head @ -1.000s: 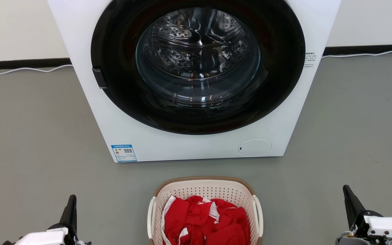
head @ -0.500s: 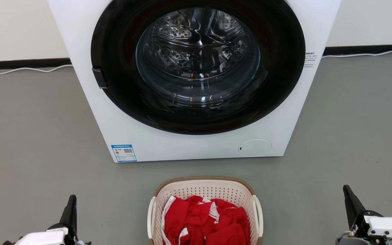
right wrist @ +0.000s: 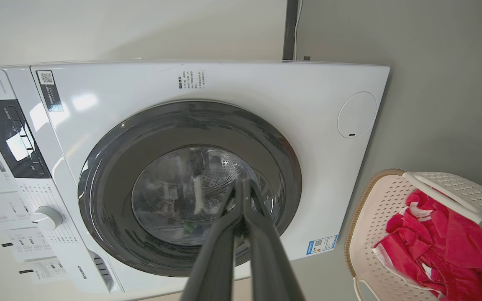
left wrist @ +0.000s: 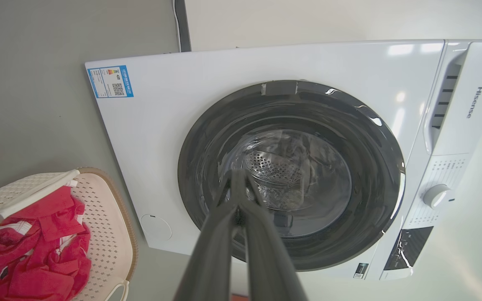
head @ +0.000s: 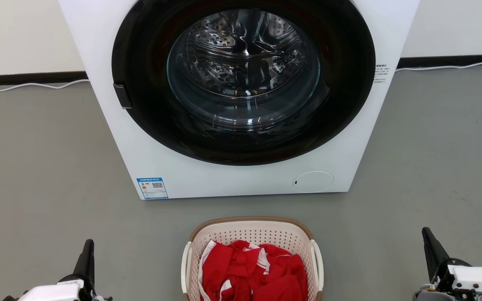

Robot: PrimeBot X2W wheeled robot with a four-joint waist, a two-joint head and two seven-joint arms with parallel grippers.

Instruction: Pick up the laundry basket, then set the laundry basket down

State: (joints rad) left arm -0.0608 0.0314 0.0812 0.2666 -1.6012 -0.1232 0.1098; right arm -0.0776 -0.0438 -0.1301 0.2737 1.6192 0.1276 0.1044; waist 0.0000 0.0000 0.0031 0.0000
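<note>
Left gripper (head: pixel 89 244) is sitting at lower left of the head view, fingers pressed together, tips pointing up-frame. Right gripper (head: pixel 426 233) is sitting at lower right, likewise closed, leaning slightly toward upper left. Both are holding nothing. In each wrist view the two dark fingers are rising from bottom centre and meeting at the tips.

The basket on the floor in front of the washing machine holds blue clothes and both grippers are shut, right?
No: the clothes in the laundry basket are red, not blue, as the head view shows. It does stand on the floor before the washing machine, left gripper and right gripper shut.
</note>
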